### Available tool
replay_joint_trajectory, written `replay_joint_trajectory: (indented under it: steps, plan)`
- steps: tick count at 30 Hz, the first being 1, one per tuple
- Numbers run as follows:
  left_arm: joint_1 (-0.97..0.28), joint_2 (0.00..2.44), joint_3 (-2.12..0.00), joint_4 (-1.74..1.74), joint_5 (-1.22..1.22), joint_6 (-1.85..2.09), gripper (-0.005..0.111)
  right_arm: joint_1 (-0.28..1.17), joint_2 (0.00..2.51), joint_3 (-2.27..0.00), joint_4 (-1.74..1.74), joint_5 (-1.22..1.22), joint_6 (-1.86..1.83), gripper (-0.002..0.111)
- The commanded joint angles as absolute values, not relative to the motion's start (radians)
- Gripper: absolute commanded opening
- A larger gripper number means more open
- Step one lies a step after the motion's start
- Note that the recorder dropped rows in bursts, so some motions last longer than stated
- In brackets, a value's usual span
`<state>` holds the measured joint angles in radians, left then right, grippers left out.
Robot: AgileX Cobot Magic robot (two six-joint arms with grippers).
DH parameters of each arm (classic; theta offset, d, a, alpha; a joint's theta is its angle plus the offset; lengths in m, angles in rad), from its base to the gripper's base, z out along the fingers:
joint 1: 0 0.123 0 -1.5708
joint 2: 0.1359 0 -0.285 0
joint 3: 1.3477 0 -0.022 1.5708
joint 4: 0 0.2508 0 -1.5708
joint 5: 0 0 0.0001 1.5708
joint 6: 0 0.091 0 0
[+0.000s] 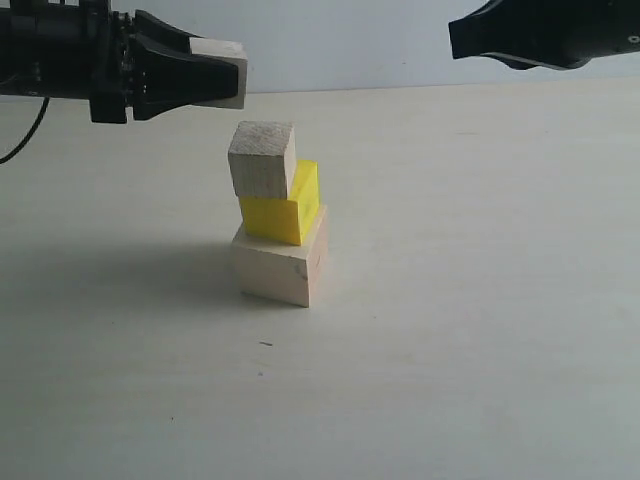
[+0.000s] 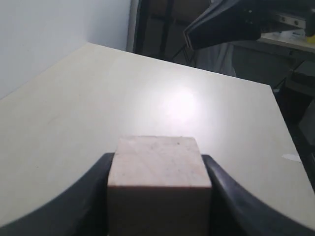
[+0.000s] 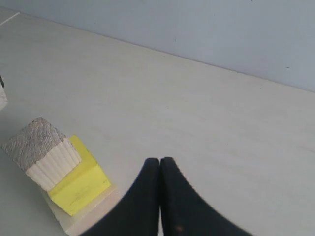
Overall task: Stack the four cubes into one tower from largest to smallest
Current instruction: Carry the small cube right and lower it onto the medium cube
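Where the pale desk (image 1: pixel 480 340) reaches mid-scene, a three-cube stack stands.
1. Big pale wood cube (image 1: pixel 278 265): base, resting on the desk.
2. Medium bright yellow cube (image 1: pixel 282 212): on top of the base.
3. Smaller pale wood cube (image 1: pixel 262 158): on the yellow cube, shifted to its left side in the exterior view and slightly overhanging.
4. Left gripper (image 1: pixel 212 78): raised above and left of the stack; jaws parted to a cube's width, clamping the tiny pale wood cube (image 2: pixel 159 169) clear of the desk.
5. Right gripper (image 3: pixel 160 164): raised at upper right, well apart from the stack; jaws pressed tip to tip, nothing between them.
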<state>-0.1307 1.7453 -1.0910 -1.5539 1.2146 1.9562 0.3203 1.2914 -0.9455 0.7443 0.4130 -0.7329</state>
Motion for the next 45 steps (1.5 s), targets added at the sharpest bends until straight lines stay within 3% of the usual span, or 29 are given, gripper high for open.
replay_joint_trajectory:
  steps: [1, 45]
  plan:
    - [-0.141, 1.741, -1.085, -1.575, 1.221, 1.984, 0.000, 0.315, 1.293, -0.936, 0.740, 0.425, -0.728, 0.000]
    - [-0.198, 1.893, -1.157, -1.596, 1.221, 2.095, 0.000, 0.315, 1.293, -0.936, 0.749, 0.492, -0.707, 0.000]
